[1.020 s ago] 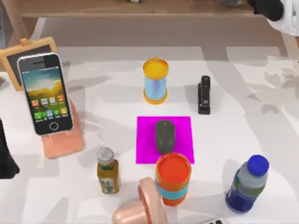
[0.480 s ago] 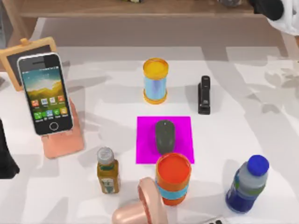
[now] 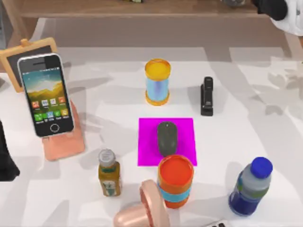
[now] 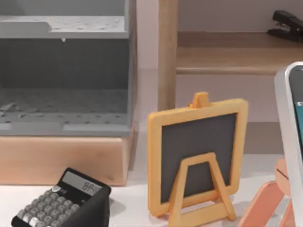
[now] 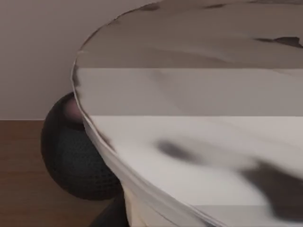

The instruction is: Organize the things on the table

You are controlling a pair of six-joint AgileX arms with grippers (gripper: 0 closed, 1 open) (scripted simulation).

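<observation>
A pink mat [image 3: 182, 128] lies in the middle. Behind it stands an orange can [image 3: 157, 81] with a blue band, and a second orange can [image 3: 175, 181] stands at the mat's front edge. A black stapler [image 3: 207, 96] lies off to the right. A blue-capped bottle [image 3: 251, 186] stands at the front right — a small yellow bottle [image 3: 109, 173] at the front left. A little chalkboard [image 4: 196, 151] (orange frame) stands by a calculator [image 4: 61, 198] and a peach stand [image 3: 64, 142].

No legible text. My smartphone [image 3: 45, 96] screen shows icons only; calculator [image 4: 61, 202] display digits too blurred to read.
</observation>
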